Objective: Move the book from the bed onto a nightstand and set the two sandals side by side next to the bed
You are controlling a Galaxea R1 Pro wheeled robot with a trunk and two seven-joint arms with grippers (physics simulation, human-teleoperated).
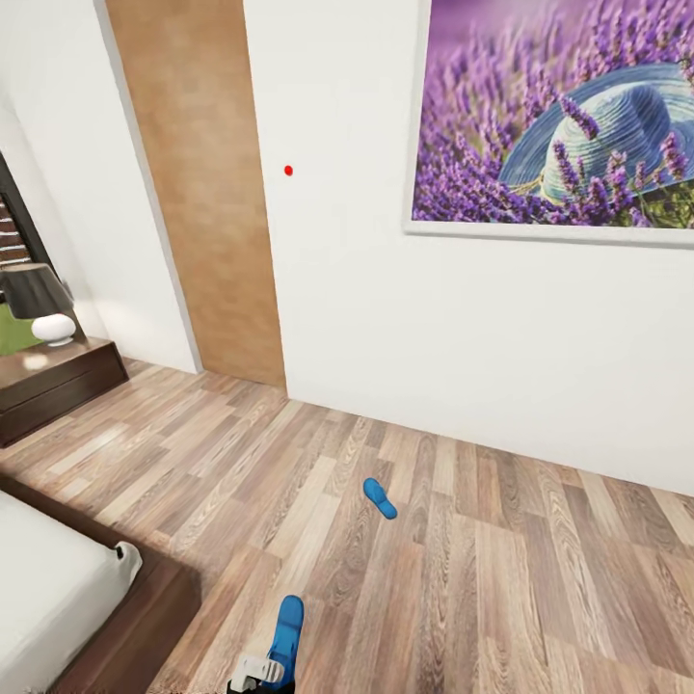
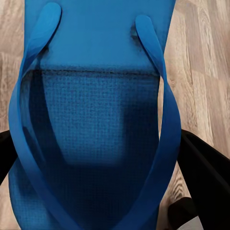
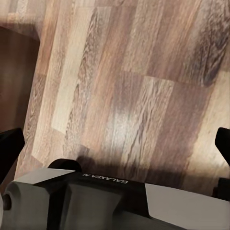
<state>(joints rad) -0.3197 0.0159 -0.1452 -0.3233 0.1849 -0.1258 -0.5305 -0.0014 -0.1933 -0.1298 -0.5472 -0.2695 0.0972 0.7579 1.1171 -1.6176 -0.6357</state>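
- You have a framed lavender-and-hat picture [image 1: 554, 116] on the white wall
- A dark-shaded table lamp [image 1: 39, 302] with a white base stands at your far left
- A red dot [image 1: 288, 171] marks the wall

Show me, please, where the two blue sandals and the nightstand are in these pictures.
Held sandal [image 2: 96, 124], left wrist view: on its textured footbed, between the straps.
Sandal on the floor [image 1: 380, 498], head view: middle of its sole.
Nightstand [image 1: 58, 386], head view: its dark wooden front.

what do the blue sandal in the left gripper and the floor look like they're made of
The held sandal looks like foam or rubber: matte bright blue, with a fine grid texture on the sole and smooth straps. The floor looks like wood or wood-look laminate: brown planks with visible grain and a faint sheen. Being a render, neither is certain.
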